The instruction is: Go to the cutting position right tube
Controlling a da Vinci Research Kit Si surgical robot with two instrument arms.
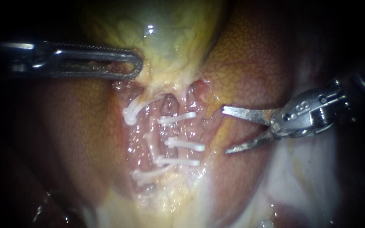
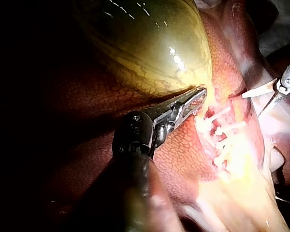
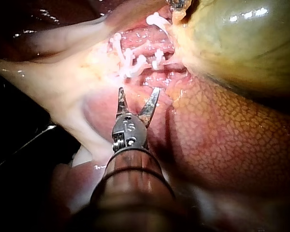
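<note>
Left instrument (image 1: 134,67) gripping gallbladder (image 1: 165,33), right instrument (image 1: 224,130) — agape — beside clips (image 1: 178,119)

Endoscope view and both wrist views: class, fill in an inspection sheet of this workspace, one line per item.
Surface: liver, with the gallbladder lying on it.
Job's things: right tube crossed by three white clips; more clips on the neighbouring tube.
Clutter: nothing seen.
Instruments: left instrument, jaws shut on the gallbladder's lower edge; right instrument, blades open, beside the clips, not yet around the tube.
Cables: nothing seen.
Surroundings: dark beyond the tissue; nothing seen.
</note>
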